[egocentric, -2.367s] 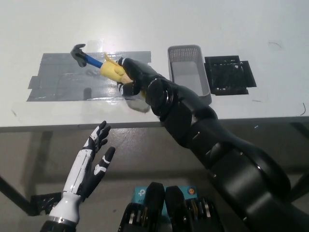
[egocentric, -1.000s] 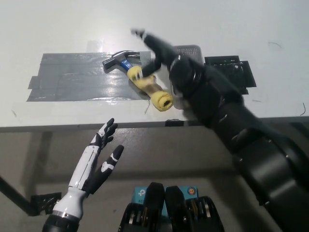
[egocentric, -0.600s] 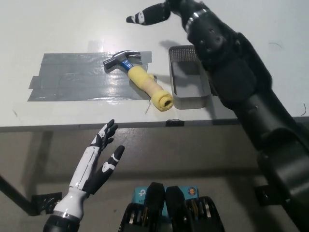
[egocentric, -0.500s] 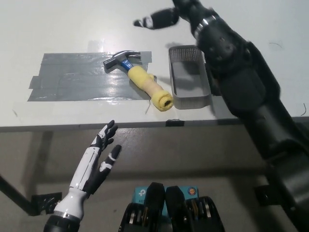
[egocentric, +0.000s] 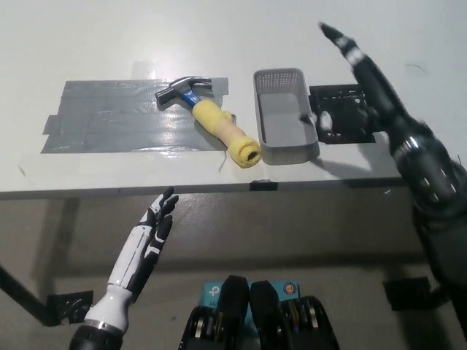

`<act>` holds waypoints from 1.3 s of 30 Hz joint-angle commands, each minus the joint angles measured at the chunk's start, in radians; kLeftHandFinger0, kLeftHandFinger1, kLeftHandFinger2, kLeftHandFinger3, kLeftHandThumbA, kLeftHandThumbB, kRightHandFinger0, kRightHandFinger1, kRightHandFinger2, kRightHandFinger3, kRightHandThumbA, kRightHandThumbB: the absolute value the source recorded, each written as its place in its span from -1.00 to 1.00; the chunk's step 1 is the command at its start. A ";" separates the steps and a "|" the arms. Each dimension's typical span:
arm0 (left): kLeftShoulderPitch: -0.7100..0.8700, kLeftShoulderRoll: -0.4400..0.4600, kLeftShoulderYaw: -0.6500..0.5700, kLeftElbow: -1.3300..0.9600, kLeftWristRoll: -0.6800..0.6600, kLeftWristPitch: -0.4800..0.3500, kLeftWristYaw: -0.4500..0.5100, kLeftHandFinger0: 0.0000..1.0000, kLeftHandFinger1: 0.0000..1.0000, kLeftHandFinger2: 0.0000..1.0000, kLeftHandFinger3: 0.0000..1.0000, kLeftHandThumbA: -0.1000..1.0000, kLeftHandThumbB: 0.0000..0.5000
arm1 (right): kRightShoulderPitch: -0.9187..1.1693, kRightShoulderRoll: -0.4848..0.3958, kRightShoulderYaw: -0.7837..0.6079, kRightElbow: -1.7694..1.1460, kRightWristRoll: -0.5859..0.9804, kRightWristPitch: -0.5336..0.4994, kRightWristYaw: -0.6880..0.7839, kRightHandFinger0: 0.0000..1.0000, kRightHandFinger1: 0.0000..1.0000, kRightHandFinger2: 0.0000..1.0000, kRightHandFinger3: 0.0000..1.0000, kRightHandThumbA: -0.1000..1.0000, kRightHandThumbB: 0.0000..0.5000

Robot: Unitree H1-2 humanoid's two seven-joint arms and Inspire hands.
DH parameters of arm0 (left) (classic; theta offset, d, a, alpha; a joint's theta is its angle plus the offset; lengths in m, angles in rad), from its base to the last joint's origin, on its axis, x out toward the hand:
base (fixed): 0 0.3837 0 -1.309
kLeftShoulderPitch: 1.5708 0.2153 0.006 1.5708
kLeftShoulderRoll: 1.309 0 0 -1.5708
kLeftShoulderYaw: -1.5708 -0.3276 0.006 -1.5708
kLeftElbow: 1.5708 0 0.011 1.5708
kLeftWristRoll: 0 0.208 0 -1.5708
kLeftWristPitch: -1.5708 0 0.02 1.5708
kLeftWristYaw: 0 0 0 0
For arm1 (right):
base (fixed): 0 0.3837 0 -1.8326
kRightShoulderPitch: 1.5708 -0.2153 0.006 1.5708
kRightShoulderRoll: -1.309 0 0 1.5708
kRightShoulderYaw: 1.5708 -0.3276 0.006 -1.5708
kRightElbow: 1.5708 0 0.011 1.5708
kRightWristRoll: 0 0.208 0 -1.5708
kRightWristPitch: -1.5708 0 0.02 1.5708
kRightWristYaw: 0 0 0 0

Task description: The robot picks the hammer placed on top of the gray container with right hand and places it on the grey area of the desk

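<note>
Hammer (egocentric: pixel 209 119): laid on the grey area (egocentric: pixel 109 117) of the counter (egocentric: pixel 87 36), left of the gray container (egocentric: pixel 285 117); placement judged complete. Right hand (egocentric: pixel 365 73): fingers spread, empty. Left hand (egocentric: pixel 146 237): idle, open, below the near edge.

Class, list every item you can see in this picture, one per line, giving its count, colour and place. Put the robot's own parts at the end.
hammer: one, yellow grip, blue neck, dark metal head; lying with its head on the grey taped area, grip end pointing toward the desk's front edge.
grey taped area: one, grey, left part of the desk.
container: one, grey, right of the hammer.
black mat: one, black, right of the container.
desk: one, white.
left hand: one, white, open, below the desk's front edge.
right hand: one, black, open, raised over the mat.
</note>
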 commanded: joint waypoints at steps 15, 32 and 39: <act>0.013 -0.003 0.081 -0.059 -0.074 -0.066 0.019 1.00 1.00 1.00 1.00 1.00 -0.57 | 0.476 0.210 -0.160 -0.264 0.191 -0.310 -0.157 1.00 1.00 1.00 1.00 0.30 -0.92; 0.078 -0.004 0.106 -0.061 -0.081 -0.074 0.010 1.00 1.00 1.00 1.00 0.98 -0.56 | 0.524 0.222 -0.144 -0.169 0.157 -0.315 -0.133 1.00 1.00 1.00 1.00 0.34 -0.68; 0.085 0.000 0.114 -0.053 -0.090 -0.077 0.008 1.00 1.00 1.00 1.00 0.96 -0.56 | 0.540 0.216 -0.122 -0.168 0.120 -0.311 -0.139 1.00 1.00 1.00 1.00 0.38 -0.60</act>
